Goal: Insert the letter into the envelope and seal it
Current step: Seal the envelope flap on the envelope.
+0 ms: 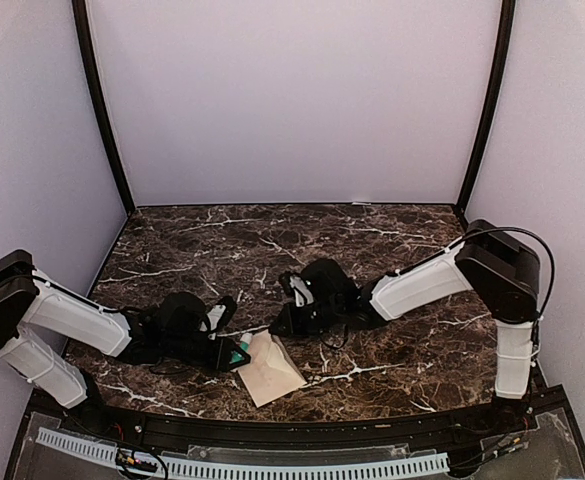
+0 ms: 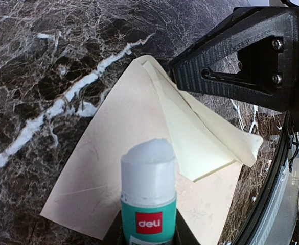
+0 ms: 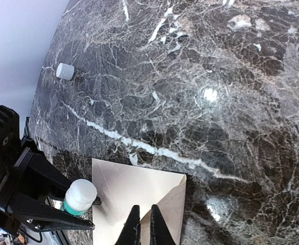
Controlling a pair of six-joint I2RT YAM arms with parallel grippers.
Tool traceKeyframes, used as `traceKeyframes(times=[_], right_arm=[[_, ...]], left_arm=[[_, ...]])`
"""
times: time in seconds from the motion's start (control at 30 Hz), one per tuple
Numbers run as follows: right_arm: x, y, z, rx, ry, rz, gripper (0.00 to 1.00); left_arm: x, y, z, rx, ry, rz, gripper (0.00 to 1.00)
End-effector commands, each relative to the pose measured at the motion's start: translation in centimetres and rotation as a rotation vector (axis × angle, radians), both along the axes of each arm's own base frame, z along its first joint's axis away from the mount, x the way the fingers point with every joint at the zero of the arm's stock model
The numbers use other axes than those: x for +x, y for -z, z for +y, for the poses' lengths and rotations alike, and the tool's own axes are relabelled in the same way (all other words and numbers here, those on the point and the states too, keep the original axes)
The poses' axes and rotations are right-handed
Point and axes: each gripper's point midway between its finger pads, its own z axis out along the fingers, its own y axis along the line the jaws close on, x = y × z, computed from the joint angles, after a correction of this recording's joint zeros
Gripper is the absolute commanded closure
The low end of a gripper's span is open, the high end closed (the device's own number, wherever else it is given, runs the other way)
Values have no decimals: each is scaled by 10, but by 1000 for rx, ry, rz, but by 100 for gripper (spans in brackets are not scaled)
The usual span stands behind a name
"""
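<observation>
Teal glue stick (image 2: 149, 176), red "deli" label (image 2: 149, 223), cream envelope (image 2: 103, 153)

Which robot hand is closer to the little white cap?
Left. The left hand, gripping the glue stick, is on the cap's side; the right hand sits farther off, at the envelope.

Cream envelope (image 2: 113, 153), teal-and-white glue stick (image 2: 149, 196), brown white-veined table (image 1: 372, 240)

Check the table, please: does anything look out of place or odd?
A small white cap, probably from the uncapped glue stick, lies alone far across the marble table. The envelope has its flap raised and unsealed, not flat.
</observation>
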Motion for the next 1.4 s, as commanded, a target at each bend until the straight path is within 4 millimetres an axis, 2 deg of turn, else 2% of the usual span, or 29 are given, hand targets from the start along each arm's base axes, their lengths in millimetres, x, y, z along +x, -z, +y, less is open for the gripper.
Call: traceKeyframes(times=[0.0,0.17,0.3,0.43,0.5,0.53,0.6,0.67,0.77,0.97,1.13,1.37], right_arm=[[3,9,3,4,-6,-1,95],[0,20,2,3,-5,24,95],[-1,20,3,8,-11,32,96],[2,-5,-1,18,-7,-11,95],[4,-25,-7,13,2,-53,88],[5,-40,-11,19,8,-79,83],[4,-57,-18,11,13,-114,72],[2,-70,-24,-6,18,-137,64],[-5,-78,-28,-51,11,-157,62],[-19,-64,-20,-99,-14,-110,66],[-19,-49,-4,-110,-48,-92,70],[-8,-22,6,-188,-49,-86,71]], left_arm=[[-7,13,13,64,-4,28,100],[-6,12,13,64,-3,25,100],[-5,12,13,68,-3,19,100],[-4,11,14,77,-7,14,100],[-3,8,15,78,-9,1,100],[-2,5,14,72,-6,-8,100],[-1,1,13,64,-2,-24,100],[1,-4,12,60,-2,-35,100],[4,-11,10,47,-4,-52,100],[10,-22,10,32,-26,-86,100],[18,-35,15,23,-84,-117,100],[20,-17,37,68,-180,-50,100]])
